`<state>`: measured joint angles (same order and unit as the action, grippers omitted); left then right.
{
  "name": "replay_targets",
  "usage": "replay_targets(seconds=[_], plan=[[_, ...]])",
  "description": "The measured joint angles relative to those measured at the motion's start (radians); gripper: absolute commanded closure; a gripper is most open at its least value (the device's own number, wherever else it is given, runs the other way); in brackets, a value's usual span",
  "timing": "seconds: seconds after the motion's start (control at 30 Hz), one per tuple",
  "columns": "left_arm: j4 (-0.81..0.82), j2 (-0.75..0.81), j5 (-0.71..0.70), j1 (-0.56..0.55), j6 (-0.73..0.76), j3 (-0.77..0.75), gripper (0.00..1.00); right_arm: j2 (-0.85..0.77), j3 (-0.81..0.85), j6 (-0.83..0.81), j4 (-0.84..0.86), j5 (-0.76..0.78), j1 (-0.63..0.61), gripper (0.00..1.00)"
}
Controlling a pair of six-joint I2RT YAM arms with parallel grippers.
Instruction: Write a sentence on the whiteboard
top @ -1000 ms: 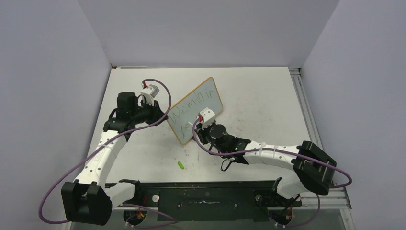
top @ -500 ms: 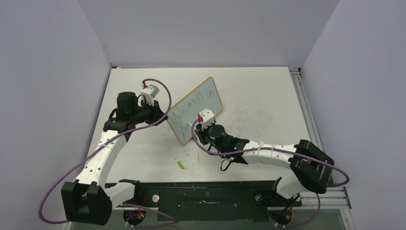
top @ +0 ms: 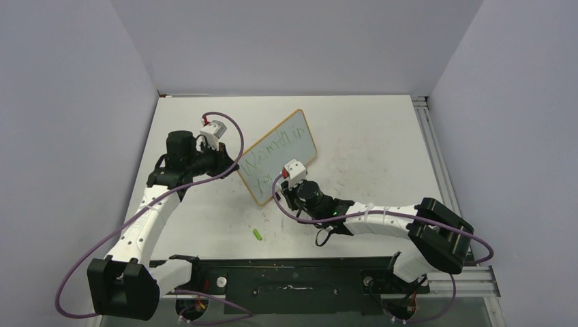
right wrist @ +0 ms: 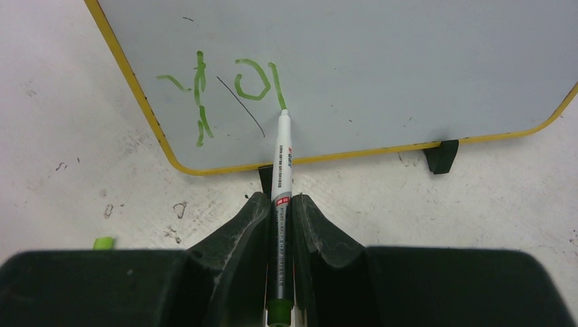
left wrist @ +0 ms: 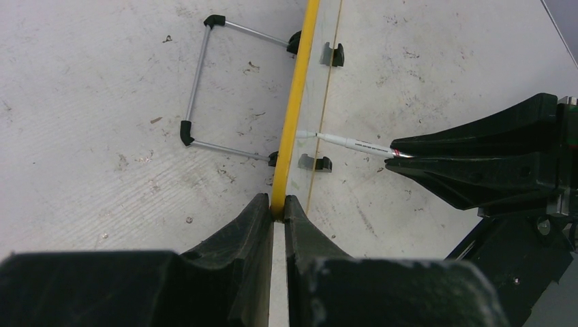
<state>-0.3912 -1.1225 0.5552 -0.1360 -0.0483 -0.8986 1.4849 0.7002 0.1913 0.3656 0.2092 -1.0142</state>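
Two white robot arms with purple cables (top: 232,129) work over a scuffed white table (top: 368,129). Near its middle stands a small rectangular whiteboard (top: 293,139) with a thin yellow wooden frame and rounded corners. Seen from above, it is propped upright and runs slantwise from 7 o'clock to 1 o'clock.

The left gripper (left wrist: 277,204) reaches in from the board's 9 o'clock side, its black fingers pressed together on the yellow frame edge. The right gripper (right wrist: 279,201) sits at the board's 5 o'clock, facing the writing side. Its jaws are clamped on a slim white marker pen (right wrist: 282,157), whose tip touches the white surface.

Behind the board a silver wire stand (left wrist: 194,88) with black end caps rests on the table. Small black feet (right wrist: 442,155) sit under the lower frame edge.

The sentence (right wrist: 249,78) is thin green handwriting in two lines. In the top view the upper line is too small to read with certainty. The right wrist view shows the lower line as "yo" followed by one slanted stroke, which ends at the pen tip. A fine dark diagonal line lies between the "y" and the "o". The marker barrel carries small red and dark print, too fine to read.

A little green pen cap (top: 257,234) lies on the table at the board's 6 o'clock, well apart from both grippers.
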Motion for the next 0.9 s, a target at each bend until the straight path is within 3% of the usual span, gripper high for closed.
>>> replay_targets(seconds=[0.9], plan=[[0.000, 0.000, -0.002, 0.000, 0.000, 0.000, 1.00, 0.000, 0.050, -0.047, -0.023, 0.034, 0.001, 0.95]])
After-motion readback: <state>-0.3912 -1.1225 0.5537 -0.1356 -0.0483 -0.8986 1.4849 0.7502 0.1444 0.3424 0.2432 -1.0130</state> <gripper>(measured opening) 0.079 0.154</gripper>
